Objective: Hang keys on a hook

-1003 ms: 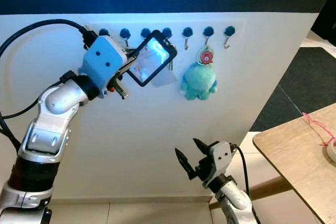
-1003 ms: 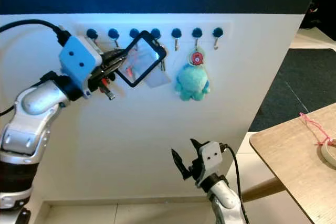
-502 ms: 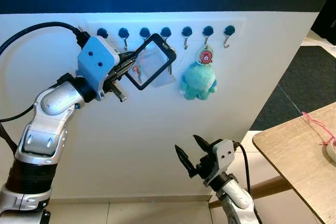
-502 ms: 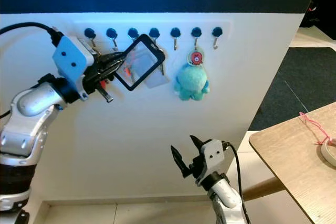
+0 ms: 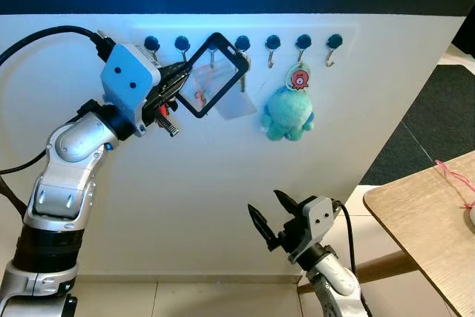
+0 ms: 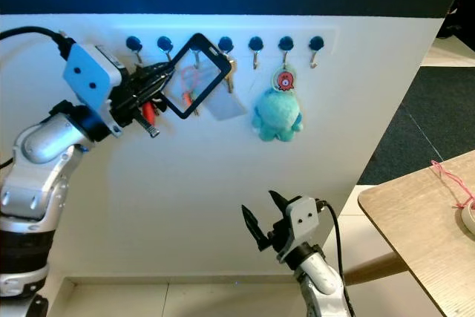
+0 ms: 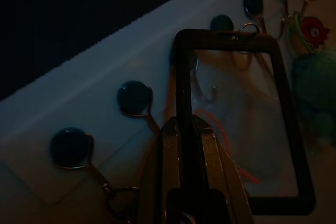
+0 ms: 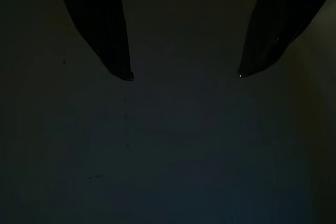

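My left gripper [image 5: 178, 82] is shut on the edge of a black-framed clear tag holder [image 5: 215, 76], raised against the white wall. The holder's top corner with its metal ring [image 7: 247, 27] overlaps the row of blue-capped hooks [image 5: 243, 42], around the third hook from the left; I cannot tell whether the ring is on a hook. Red cord shows through the clear window [image 7: 236, 124]. My right gripper [image 5: 266, 204] hangs low in front of the wall, open and holding nothing; its two dark fingertips [image 8: 118, 61] stand wide apart.
A teal plush toy [image 5: 288, 113] with a round red tag [image 5: 299, 78] hangs from a hook further right. A pale card [image 5: 234, 105] hangs behind the holder. A wooden table [image 5: 430, 220] with a pink cord [image 5: 454, 176] stands at the right, with dark carpet [image 5: 438, 109] beyond it.
My left gripper has moved the tag holder only slightly, and its top corner still overlaps the hook row. The view has shifted a little. The right gripper has stayed put.
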### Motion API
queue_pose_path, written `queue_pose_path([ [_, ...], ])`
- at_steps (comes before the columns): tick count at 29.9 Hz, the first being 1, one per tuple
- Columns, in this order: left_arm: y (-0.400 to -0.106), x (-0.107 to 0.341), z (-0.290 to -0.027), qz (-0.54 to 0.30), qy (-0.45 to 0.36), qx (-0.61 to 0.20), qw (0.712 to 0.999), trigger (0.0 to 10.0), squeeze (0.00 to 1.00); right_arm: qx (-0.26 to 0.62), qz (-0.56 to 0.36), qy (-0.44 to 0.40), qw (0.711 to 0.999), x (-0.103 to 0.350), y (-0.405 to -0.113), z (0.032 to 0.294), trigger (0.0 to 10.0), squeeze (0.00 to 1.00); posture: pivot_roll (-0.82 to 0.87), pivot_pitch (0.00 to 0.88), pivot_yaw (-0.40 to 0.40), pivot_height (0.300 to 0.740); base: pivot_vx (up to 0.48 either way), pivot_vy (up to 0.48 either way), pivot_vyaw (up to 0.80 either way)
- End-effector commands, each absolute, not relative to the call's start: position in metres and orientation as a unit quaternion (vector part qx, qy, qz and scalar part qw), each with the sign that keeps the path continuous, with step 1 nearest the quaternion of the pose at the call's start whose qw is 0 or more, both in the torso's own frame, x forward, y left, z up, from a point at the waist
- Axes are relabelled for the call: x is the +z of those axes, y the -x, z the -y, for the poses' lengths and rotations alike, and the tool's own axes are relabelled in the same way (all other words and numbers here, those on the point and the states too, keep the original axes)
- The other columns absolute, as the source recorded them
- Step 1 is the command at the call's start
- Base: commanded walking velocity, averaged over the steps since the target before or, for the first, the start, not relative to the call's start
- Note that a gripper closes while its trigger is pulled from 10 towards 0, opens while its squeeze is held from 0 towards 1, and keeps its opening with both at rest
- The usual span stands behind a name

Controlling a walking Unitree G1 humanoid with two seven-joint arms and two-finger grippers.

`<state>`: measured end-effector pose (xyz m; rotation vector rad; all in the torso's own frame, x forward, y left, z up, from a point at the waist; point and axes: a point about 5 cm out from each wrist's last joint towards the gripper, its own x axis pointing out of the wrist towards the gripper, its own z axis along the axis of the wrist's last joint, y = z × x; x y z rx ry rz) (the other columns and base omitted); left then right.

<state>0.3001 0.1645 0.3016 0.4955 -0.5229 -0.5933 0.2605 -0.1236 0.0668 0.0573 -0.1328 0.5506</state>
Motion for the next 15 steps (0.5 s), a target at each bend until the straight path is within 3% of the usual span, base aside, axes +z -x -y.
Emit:
queue_pose_path([
  [1, -0.3025, 0.3043, -0.1688, 0.256, -0.236, -0.262, 0.900, 10.0, 0.00, 0.274, 0.057, -0.031, 0.960, 0.0651, -0.2589, 0.1233, 10.0, 0.00, 0.03, 0.092, 0.007, 0.740, 0.000, 0.000, 0.00],
  [15, -0.3055, 0.2975, -0.1665, 0.232, -0.263, -0.245, 0.904, 10.0, 0.00, 0.276, 0.052, -0.033, 0.959, 0.0651, -0.2578, 0.1230, 10.0, 0.00, 0.03, 0.095, 0.007, 0.740, 0.000, 0.000, 0.00],
])
